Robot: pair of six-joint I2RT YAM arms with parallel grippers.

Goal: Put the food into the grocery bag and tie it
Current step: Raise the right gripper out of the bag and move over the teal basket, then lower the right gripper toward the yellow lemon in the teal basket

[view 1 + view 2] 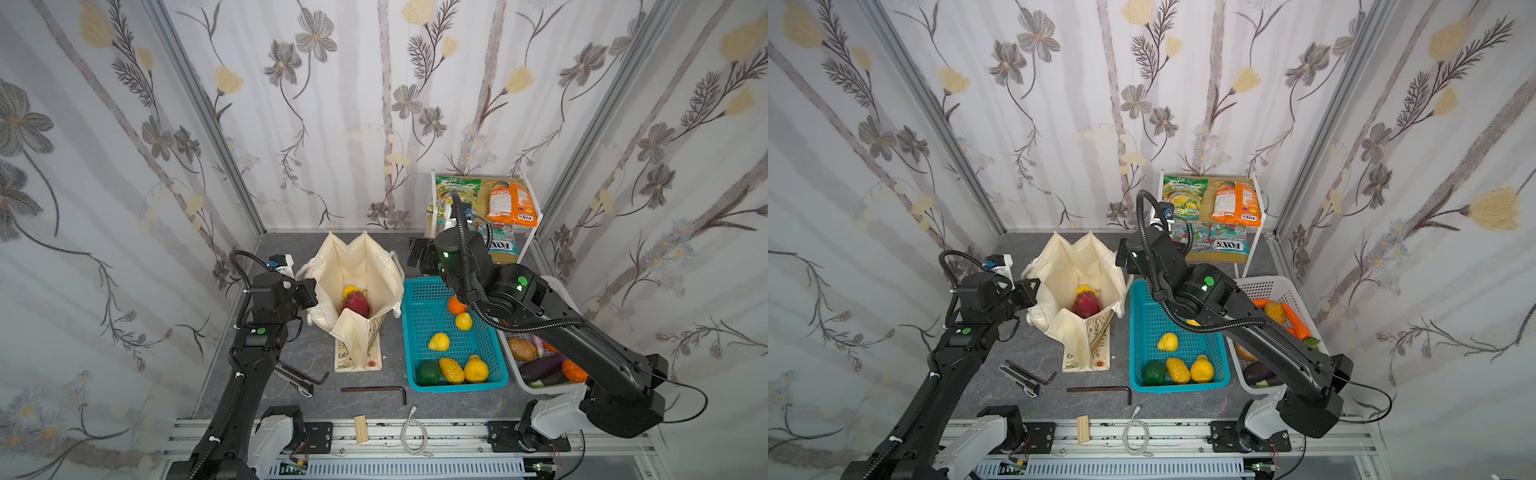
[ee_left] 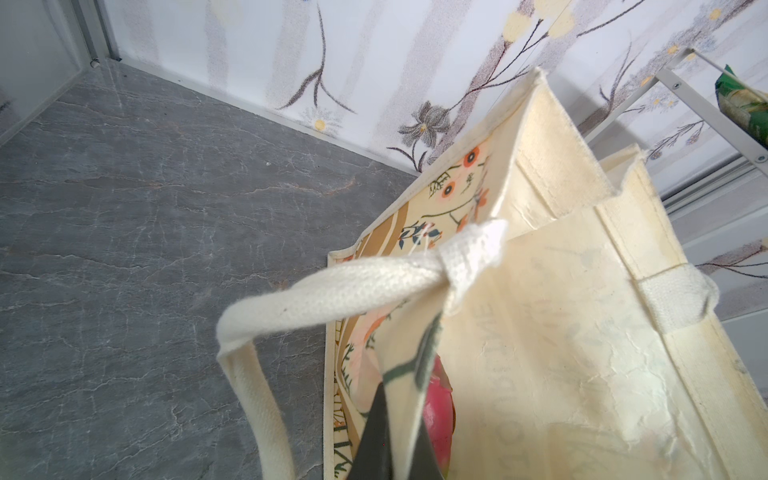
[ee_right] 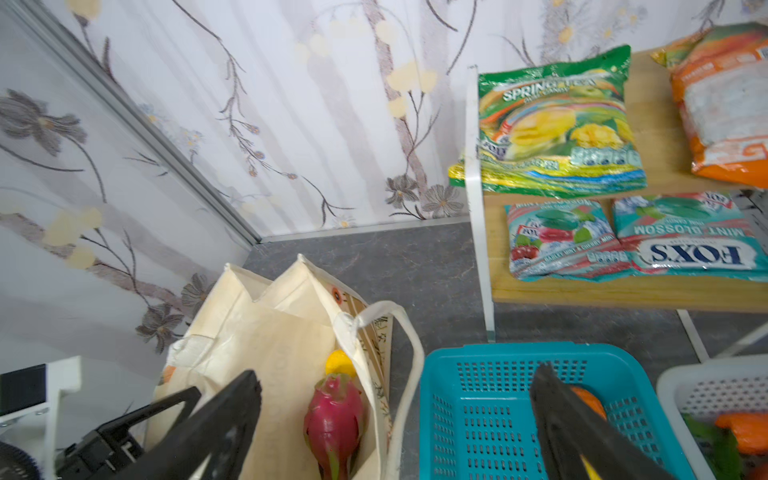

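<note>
Yellow lemons (image 1: pixel 439 342) lie in the teal basket (image 1: pixel 457 383) on the surface. Beside it the bag (image 1: pixel 357 257) stands open with a dragon fruit (image 1: pixel 355 303) inside, and the left fingers (image 2: pixel 376 432) pinch its wall tightly. The right fingers (image 3: pixel 232 411) are spread wide and hold nothing. Snack packets (image 1: pixel 509 203) lie on the far shelf (image 3: pixel 582 297).

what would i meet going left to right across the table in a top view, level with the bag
left gripper → grocery bag → teal basket → white basket
</note>
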